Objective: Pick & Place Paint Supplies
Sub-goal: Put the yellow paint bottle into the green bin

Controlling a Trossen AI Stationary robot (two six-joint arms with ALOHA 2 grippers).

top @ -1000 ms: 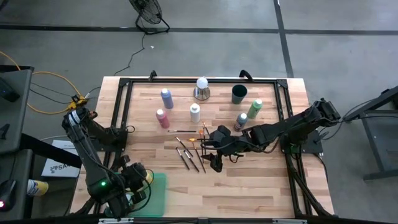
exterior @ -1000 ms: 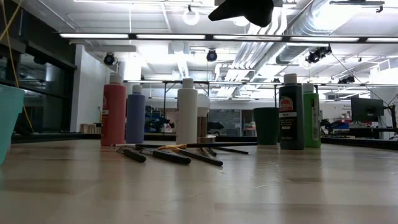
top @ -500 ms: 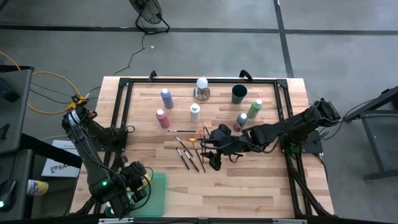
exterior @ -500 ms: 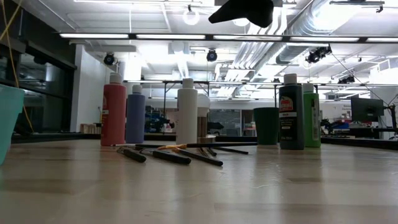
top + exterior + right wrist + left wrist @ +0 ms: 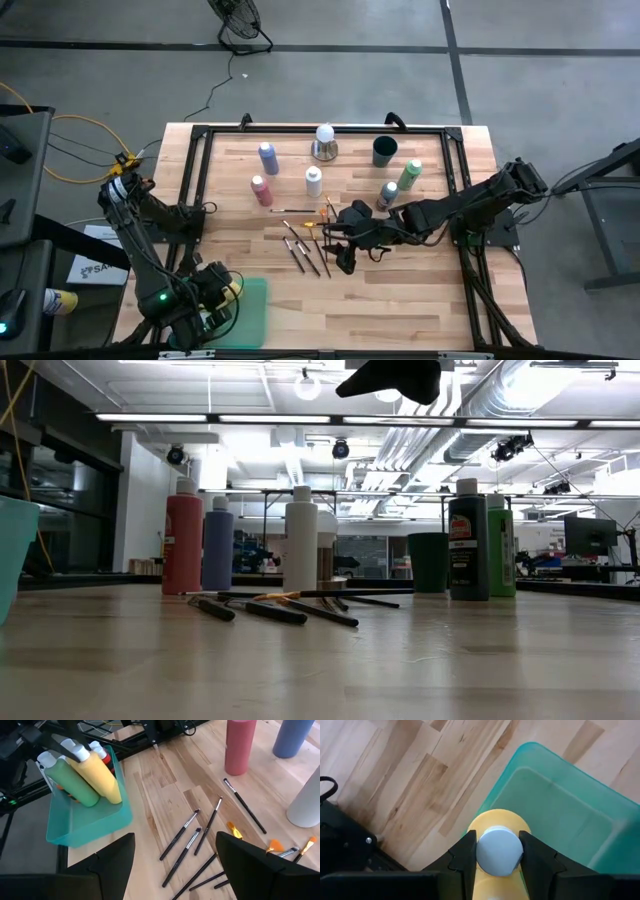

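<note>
Left wrist view: yellow bottle [image 5: 496, 870] is clamped at the neck between my left gripper [image 5: 496, 851] fingers, pale cap up, hanging over the teal bin [image 5: 555, 820]. Right wrist view shows it tilted at the bin's rim, next to a green bottle [image 5: 75, 782] leaning inside.

On the high view, bin [image 5: 255, 310] sits at about 7 o'clock on the table [image 5: 400, 300]. Brushes [image 5: 305, 245] lie loose near centre; pink [image 5: 261, 189], blue-purple [image 5: 268, 157] and white [image 5: 314, 181] bottles stand toward 11–12 o'clock.

Right gripper [image 5: 342, 255] hovers just beside the brushes, jaws apart, nothing held.

Risks as I see them:
- Releasing the yellow bottle this close to the rim could tip it out onto the table, or knock the green one.
- Bin looks light; a bump from the fingers may slide it.
- Brushes are thin, flat and overlapping; right jaws may pinch two or skid off.
</note>
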